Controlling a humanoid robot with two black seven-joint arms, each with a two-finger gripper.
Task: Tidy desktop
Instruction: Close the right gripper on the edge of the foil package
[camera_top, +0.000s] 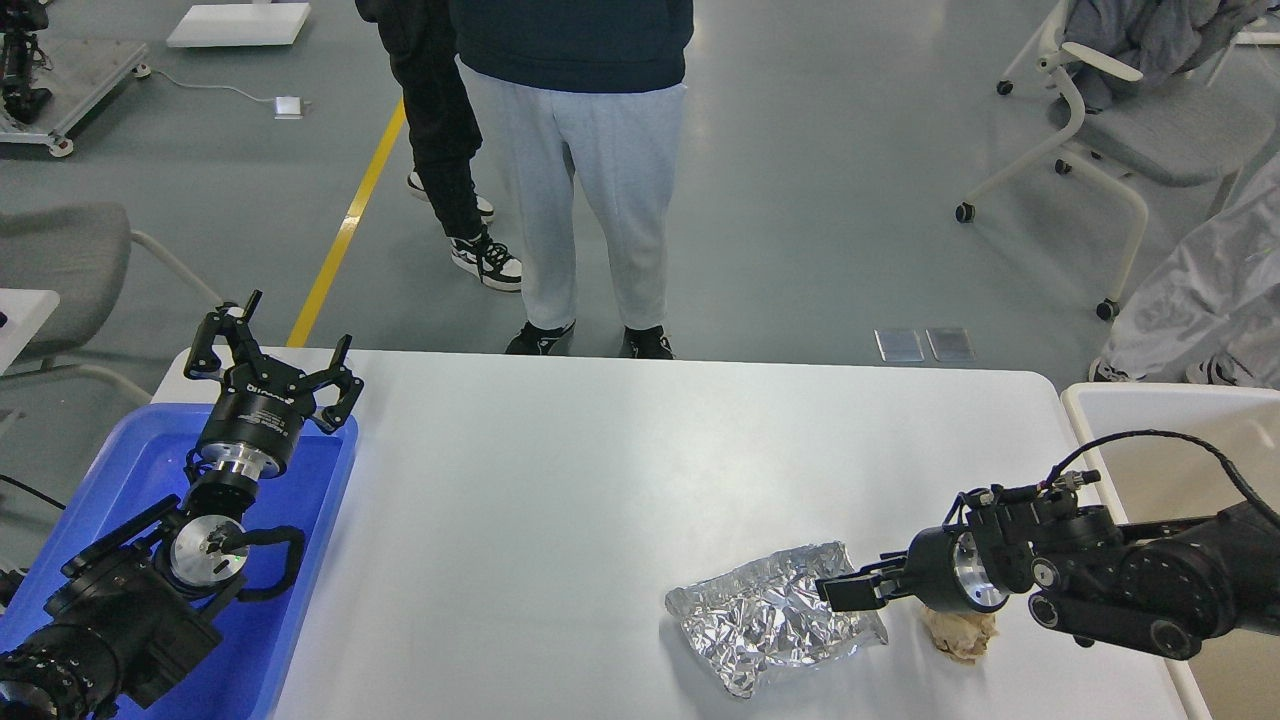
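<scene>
The white desktop (600, 470) holds a crumpled silver foil bag (765, 625) at the front right. A crumpled beige paper ball (962, 637) lies just right of the bag, partly hidden by my right wrist. My right gripper (846, 590) is low over the foil bag's right edge, pointing left; its fingers are wide open and hold nothing. My left gripper (268, 350) is open and empty, raised above the far end of the blue tray (130, 480).
A beige bin (1170, 430) stands at the table's right end, under my right arm. Two people (580, 170) stand just behind the table's far edge. Chairs (1110, 130) stand at the far right and far left.
</scene>
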